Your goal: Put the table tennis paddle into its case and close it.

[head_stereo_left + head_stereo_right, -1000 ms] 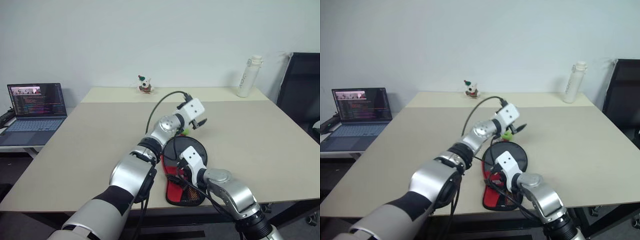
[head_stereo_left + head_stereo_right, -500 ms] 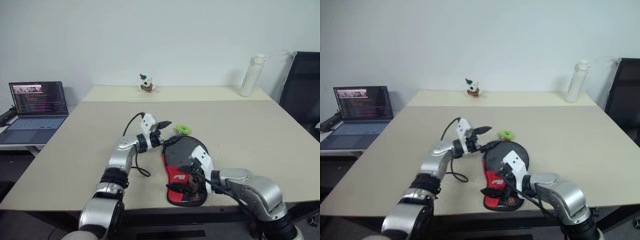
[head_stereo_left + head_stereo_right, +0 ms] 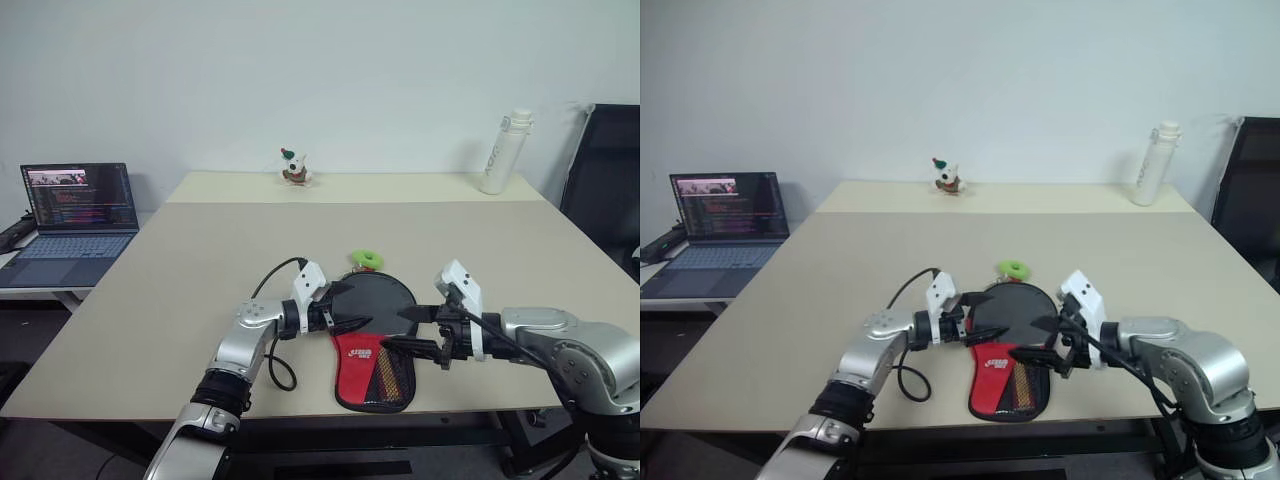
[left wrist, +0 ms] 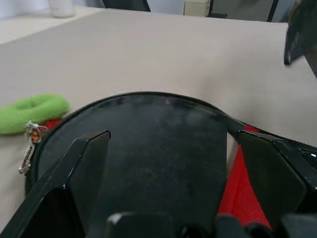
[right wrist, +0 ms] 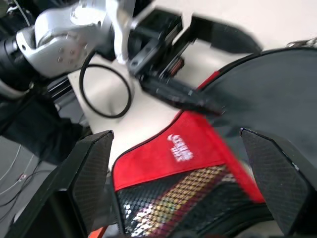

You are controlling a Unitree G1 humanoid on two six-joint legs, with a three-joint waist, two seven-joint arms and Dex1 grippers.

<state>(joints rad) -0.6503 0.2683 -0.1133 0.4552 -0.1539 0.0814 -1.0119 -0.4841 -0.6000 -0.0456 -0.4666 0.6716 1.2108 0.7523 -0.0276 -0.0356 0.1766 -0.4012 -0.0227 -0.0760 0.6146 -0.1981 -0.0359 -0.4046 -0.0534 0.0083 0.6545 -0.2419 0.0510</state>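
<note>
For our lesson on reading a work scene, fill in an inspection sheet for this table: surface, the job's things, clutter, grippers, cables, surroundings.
Surface: beige table, bare over most of its top.
Job's things: case lies flat near the front edge, black round part away from the robot, red mesh pocket with white logo toward it; green tag at its far end. Paddle: nothing seen.
Clutter: small toy figure and white bottle along the far edge.
Grippers: left gripper open at the case's left side; right gripper open at its right side; neither holds anything.
Cables: black cable loops by the left wrist.
Surroundings: open laptop on a side table to the left; black chair to the right.
</note>
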